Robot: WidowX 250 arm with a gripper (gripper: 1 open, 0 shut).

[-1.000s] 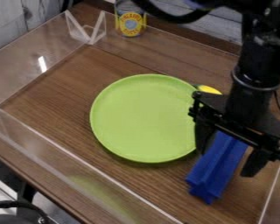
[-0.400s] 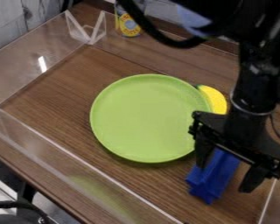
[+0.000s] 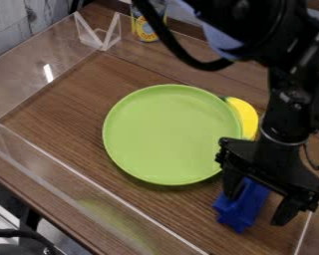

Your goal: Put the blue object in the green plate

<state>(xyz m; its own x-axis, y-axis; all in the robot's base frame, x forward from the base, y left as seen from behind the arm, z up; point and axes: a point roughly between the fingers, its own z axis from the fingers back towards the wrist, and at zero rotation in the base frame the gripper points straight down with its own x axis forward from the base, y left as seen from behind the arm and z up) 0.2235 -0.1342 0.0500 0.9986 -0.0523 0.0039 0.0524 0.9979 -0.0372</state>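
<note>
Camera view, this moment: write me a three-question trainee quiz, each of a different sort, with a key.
1. True or false: the ridged royal-blue plastic block lies on the round lime-green plastic plate.
2. Multiple choice: the black gripper stands A) open, straddling the blue block; B) shut above the plate; C) gripping the yellow object.
3. Fill in: the yellow object lies at the plate's ____ edge in the picture.

Key: 1 false, it lies on the wooden table beside the plate; 2 A; 3 right.

Royal-blue ridged plastic block (image 3: 245, 207); lime-green round plastic plate (image 3: 162, 131); yellow curved banana (image 3: 242, 113); black gripper (image 3: 269, 189); dark brown wood-grain table (image 3: 83, 105).
</note>
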